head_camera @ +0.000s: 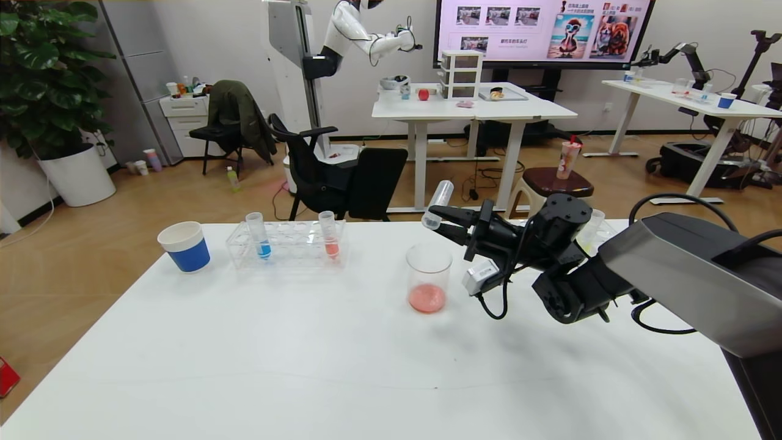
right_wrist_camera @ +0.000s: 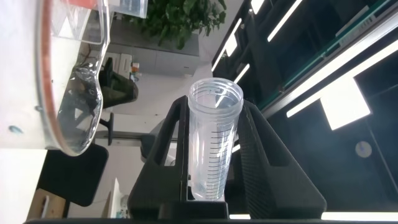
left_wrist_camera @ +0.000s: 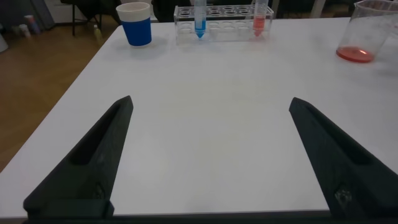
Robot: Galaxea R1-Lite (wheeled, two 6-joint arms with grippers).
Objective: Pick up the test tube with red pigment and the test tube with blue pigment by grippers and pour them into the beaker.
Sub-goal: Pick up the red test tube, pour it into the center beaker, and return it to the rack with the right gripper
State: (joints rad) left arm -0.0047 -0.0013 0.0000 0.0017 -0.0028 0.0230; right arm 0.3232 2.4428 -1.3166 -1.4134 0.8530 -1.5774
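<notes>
My right gripper is shut on a clear test tube that looks empty and holds it tilted just above the beaker. The beaker stands mid-table with a shallow layer of red liquid. In the right wrist view the tube sits between the fingers of the gripper, with the beaker close beside it. The test tube with blue pigment and a test tube with red pigment stand upright in a clear rack. My left gripper is open and empty over bare table.
A blue-banded white paper cup stands left of the rack. Another tube with yellowish liquid stands behind my right arm. In the left wrist view the cup, rack, blue tube, red tube and beaker lie far ahead.
</notes>
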